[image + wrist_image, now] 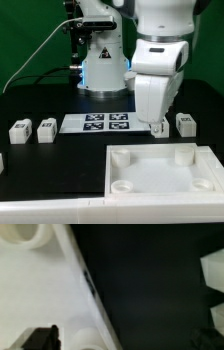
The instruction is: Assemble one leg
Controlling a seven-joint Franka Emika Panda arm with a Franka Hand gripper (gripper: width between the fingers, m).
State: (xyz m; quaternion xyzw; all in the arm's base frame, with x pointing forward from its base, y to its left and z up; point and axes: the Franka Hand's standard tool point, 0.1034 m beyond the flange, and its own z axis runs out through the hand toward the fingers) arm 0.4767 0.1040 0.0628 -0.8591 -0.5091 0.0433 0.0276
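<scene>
The white socketed panel lies at the front of the black table, the marker board behind it. The hand hangs low between that board and one leg; it is open and holds nothing. Two other legs sit at the exterior view's left.

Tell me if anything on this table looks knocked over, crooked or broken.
Nothing stands out. The legs at the exterior view's left and right sit neatly, the big panel lies flat, and the marker board sits square. The end effector, low beside that board, holds nothing.
</scene>
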